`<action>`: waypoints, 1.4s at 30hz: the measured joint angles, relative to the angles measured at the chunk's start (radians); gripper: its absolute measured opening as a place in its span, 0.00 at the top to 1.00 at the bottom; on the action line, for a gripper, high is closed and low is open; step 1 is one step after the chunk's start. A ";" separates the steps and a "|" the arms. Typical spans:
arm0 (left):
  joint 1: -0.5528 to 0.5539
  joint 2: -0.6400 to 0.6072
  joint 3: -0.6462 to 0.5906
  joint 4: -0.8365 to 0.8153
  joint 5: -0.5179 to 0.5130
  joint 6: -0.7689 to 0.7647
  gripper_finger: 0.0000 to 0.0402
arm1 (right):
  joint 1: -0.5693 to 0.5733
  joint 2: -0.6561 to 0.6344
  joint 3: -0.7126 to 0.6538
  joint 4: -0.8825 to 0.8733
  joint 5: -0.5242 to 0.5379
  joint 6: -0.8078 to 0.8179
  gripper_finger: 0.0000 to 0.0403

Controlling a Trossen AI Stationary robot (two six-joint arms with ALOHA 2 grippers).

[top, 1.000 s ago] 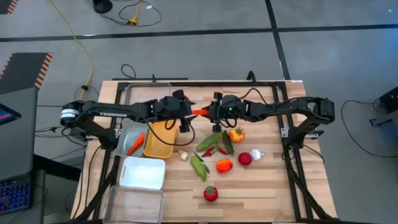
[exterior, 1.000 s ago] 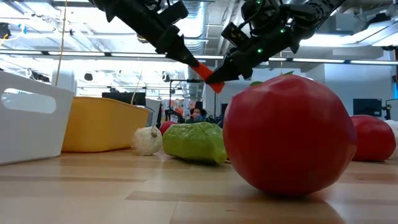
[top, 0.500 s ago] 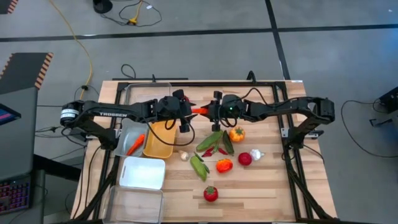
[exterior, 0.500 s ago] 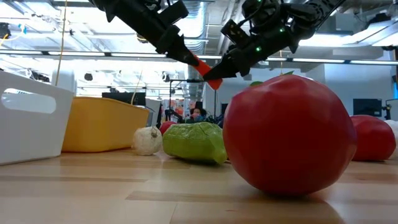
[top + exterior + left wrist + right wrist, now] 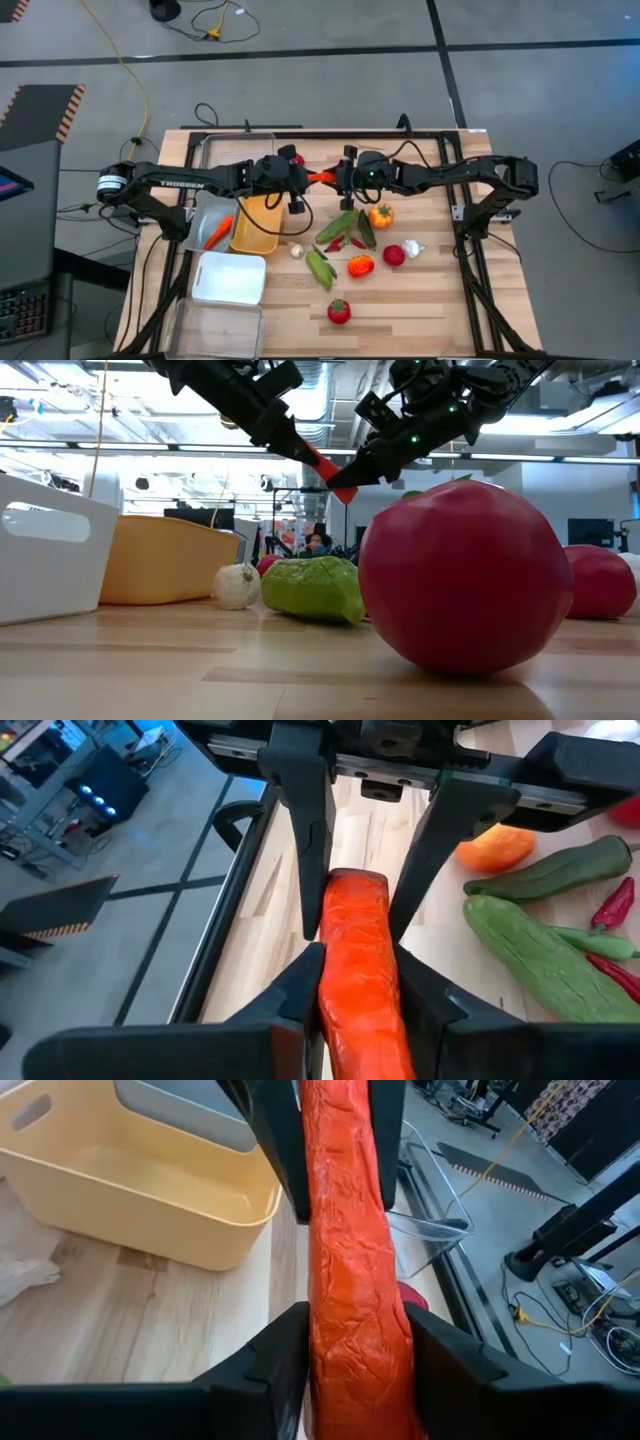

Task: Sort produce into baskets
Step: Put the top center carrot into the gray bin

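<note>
My left tool (image 5: 308, 180) and right tool (image 5: 338, 180) both pinch 1 carrot (image 5: 322, 178) above the bench's far edge; looks stiff, light, slick, so grip mid-shaft.

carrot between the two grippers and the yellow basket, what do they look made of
Carrot: probably soft rubber or plastic, slightly glossy, with a moulded wrinkled skin and uniform orange-red colour. Yellow basket: looks like moulded plastic, smooth and slightly glossy, with thin even walls, rounded corners and a handle cutout.

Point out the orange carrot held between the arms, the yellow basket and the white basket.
Orange carrot (image 5: 322, 178), high view, middle of the exposed part.
Yellow rectangular basket (image 5: 247, 240), high view, floor near the front rim.
White rectangular basket (image 5: 229, 279), high view, bare floor.
</note>
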 joint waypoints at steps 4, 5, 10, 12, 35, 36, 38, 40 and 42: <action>0.000 0.000 0.012 -0.020 -0.003 -0.001 0.82 | 0.000 0.000 0.000 -0.001 0.003 0.024 0.44; 0.000 0.000 0.020 -0.031 -0.003 -0.001 0.82 | 0.000 0.000 0.000 0.000 0.004 0.036 0.42; 0.000 -0.006 0.090 -0.200 -0.003 -0.020 0.82 | 0.000 0.000 0.000 -0.013 0.012 0.068 0.36; 0.000 -0.007 0.138 -0.321 -0.003 -0.038 0.83 | 0.000 0.000 0.000 -0.027 0.013 0.069 0.36; 0.001 -0.027 0.410 -1.509 0.184 -0.515 0.83 | -0.001 0.000 0.000 -0.092 0.013 0.069 0.35; 0.001 -0.037 0.404 -1.517 0.206 -0.518 0.83 | -0.001 0.000 0.000 -0.092 0.013 0.069 0.35; 0.000 -0.055 0.391 -1.520 0.217 -0.539 0.83 | -0.001 0.000 0.000 -0.095 0.013 0.069 0.35; 0.000 -0.081 0.354 -1.517 0.218 -0.579 0.83 | -0.001 0.000 0.000 -0.101 0.013 0.069 0.35; 0.000 -0.104 0.322 -1.517 0.218 -0.612 0.83 | -0.001 0.000 0.000 -0.106 0.013 0.069 0.35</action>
